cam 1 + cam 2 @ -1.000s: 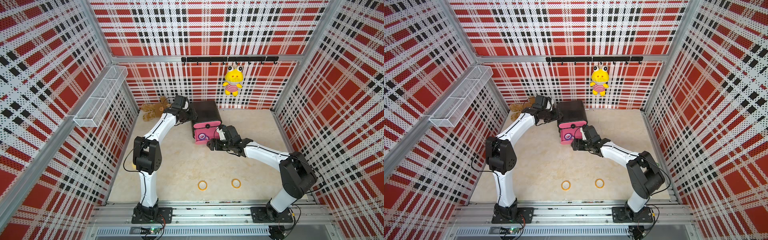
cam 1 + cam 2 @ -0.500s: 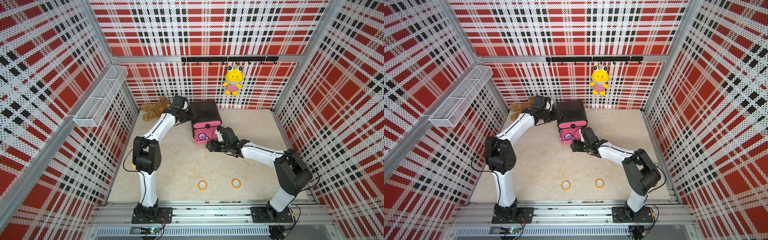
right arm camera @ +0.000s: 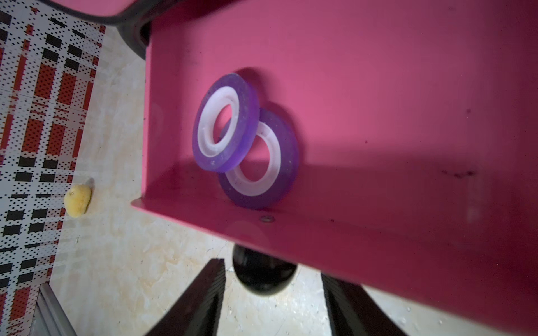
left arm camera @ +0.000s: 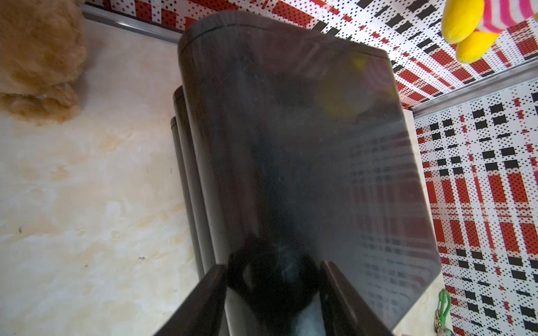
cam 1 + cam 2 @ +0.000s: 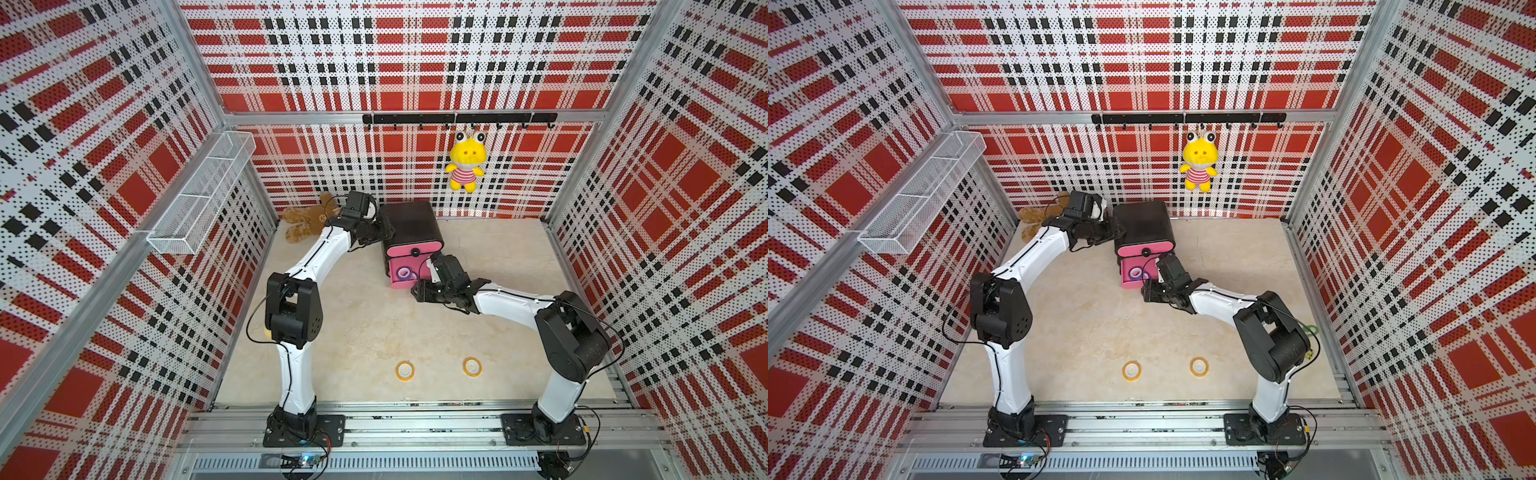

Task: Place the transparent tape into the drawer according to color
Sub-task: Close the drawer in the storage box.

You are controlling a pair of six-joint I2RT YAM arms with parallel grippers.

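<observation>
The drawer chest (image 5: 411, 226) (image 5: 1142, 224), black with pink fronts, stands at the back. One pink drawer (image 3: 378, 87) is pulled out, and two purple transparent tape rings (image 3: 225, 122) (image 5: 405, 273) lie in it, one leaning on the other. Two orange tape rings (image 5: 405, 370) (image 5: 472, 366) lie near the front of the floor. My right gripper (image 3: 272, 270) (image 5: 417, 291) is open at the drawer's front, its jaws on either side of the black knob (image 3: 263, 273) with gaps. My left gripper (image 4: 273, 264) (image 5: 384, 232) is part open at the chest's rear left edge.
A brown teddy (image 5: 305, 220) lies in the back left corner. A yellow frog plush (image 5: 466, 162) hangs from a black hook rail (image 5: 457, 118). A wire basket (image 5: 199, 195) juts from the left wall. A green loop (image 5: 1310, 330) lies by the right wall.
My right gripper has moved in to the open drawer's knob and its jaws have narrowed. The left arm and the chest have not moved.
</observation>
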